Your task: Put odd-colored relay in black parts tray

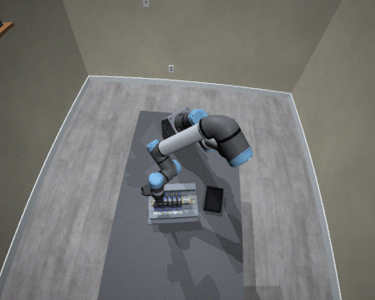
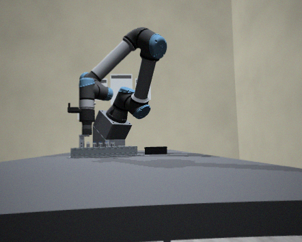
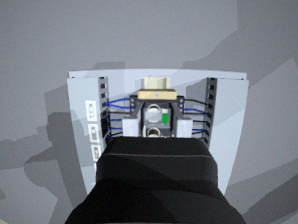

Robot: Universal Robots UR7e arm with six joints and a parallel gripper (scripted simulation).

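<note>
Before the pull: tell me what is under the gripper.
Under the gripper is the end relay with a green button, seated in the grey panel. The gripper's fingertips show, one on each side of the relay.
</note>
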